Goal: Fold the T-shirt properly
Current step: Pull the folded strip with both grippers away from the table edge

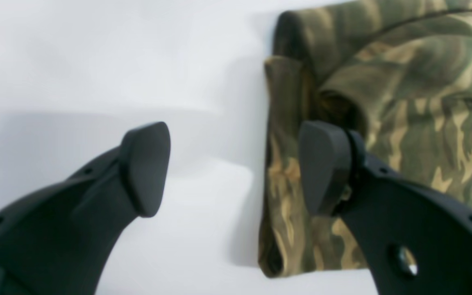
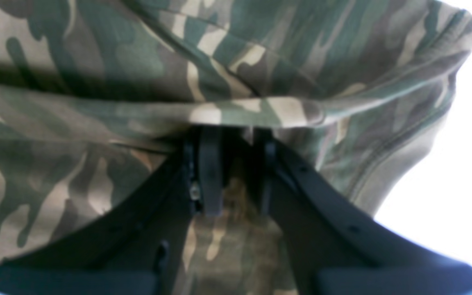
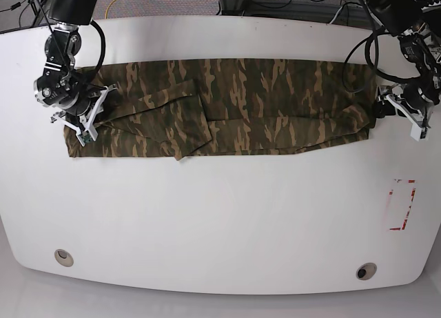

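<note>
A soft camouflage-print T-shirt [image 3: 220, 107] lies stretched in a long band across the white surface [image 3: 220, 214]. The right end effector [image 2: 232, 172] pinches one end; the left end effector [image 1: 236, 172] gapes beside the other, risking an uneven, dragged fold.

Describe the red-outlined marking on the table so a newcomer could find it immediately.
Start at the white table and go to the side where the left gripper hangs. Nearer the camera than that gripper lies a small red-outlined rectangle, the only coloured marking on the bare surface.
</note>
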